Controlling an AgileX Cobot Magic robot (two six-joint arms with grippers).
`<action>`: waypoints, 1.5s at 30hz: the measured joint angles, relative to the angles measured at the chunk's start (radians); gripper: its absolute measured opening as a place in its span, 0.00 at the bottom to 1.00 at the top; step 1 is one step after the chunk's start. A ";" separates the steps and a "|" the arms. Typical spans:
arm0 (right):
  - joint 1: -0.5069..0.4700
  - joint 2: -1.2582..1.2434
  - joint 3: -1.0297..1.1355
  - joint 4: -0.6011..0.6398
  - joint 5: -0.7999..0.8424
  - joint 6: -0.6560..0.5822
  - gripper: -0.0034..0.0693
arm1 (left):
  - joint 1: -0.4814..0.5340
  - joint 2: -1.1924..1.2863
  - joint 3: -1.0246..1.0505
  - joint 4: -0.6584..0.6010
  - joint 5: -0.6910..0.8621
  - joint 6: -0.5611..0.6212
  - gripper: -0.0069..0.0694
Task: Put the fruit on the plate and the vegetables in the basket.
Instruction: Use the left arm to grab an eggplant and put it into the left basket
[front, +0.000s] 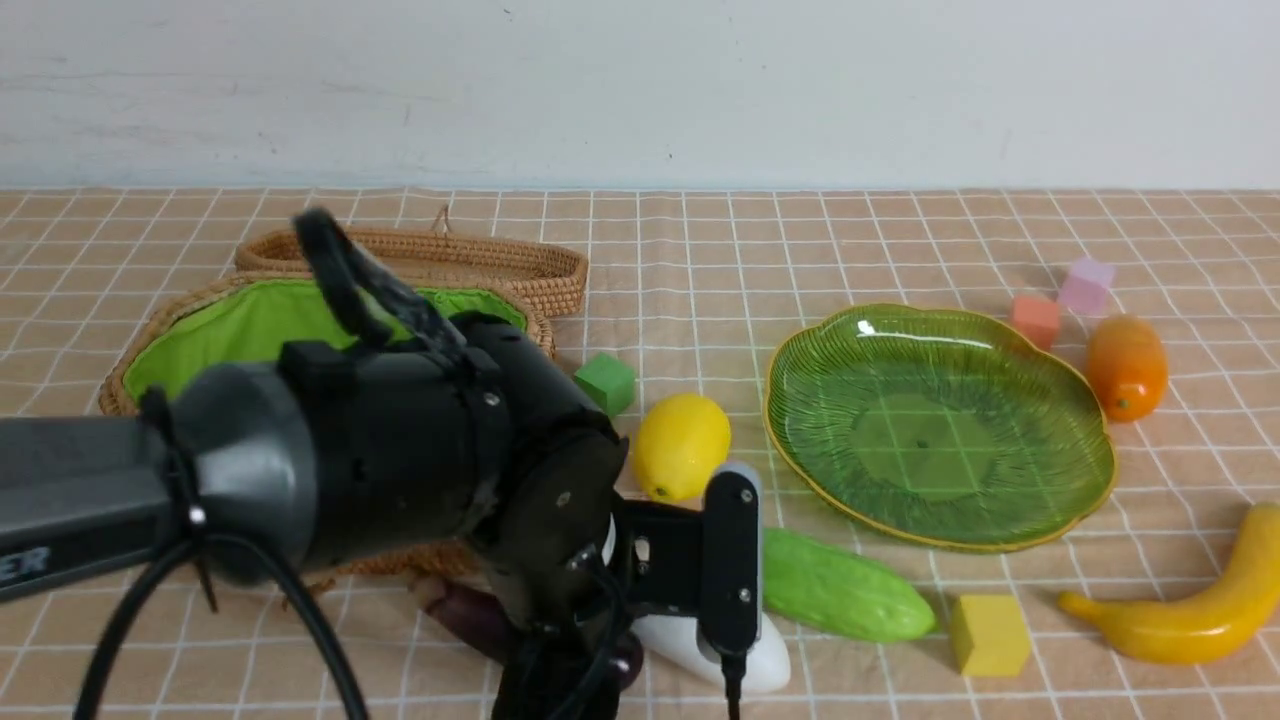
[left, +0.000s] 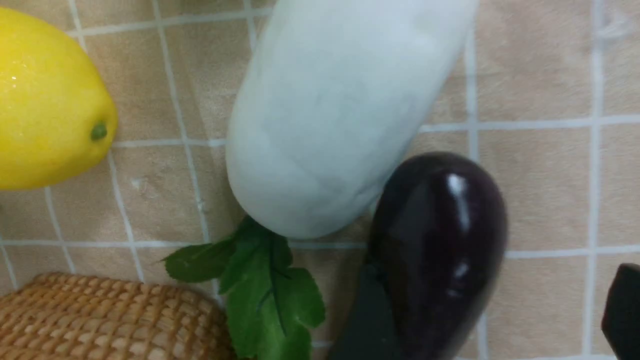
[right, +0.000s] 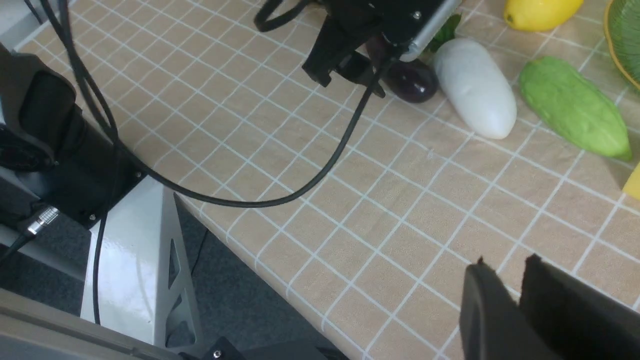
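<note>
My left gripper (left: 495, 320) is open low over the cloth. The dark purple eggplant (left: 440, 240) lies between its jaws, against one finger (left: 370, 325) and clear of the other. The white radish (left: 340, 115) with green leaves (left: 270, 290) touches the eggplant. In the front view the lemon (front: 680, 445) and cucumber (front: 845, 590) lie near the empty green plate (front: 1090, 480), the mango-like fruit (front: 1127, 365) and banana (front: 1190, 610) to its right. The basket (front: 250, 320) stands open behind my left arm. My right gripper (right: 505, 270) hovers slightly open and empty near the table's front edge.
Small foam cubes lie about: green (front: 606, 382) by the basket, yellow (front: 988, 633) near the cucumber, red (front: 1035, 320) and pink (front: 1086, 285) behind the plate. The basket lid (front: 480, 255) lies folded back. A black cable (right: 280, 195) hangs over the table edge.
</note>
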 joint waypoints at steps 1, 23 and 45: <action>0.000 0.000 0.000 0.000 0.000 0.000 0.23 | 0.000 0.022 0.000 0.017 -0.008 -0.005 0.84; 0.000 0.000 0.000 0.003 -0.099 0.000 0.23 | -0.038 -0.055 -0.131 0.097 0.173 -0.159 0.61; 0.000 0.000 0.000 0.006 -0.342 0.000 0.24 | 0.323 -0.099 -0.280 0.177 0.051 -0.166 0.96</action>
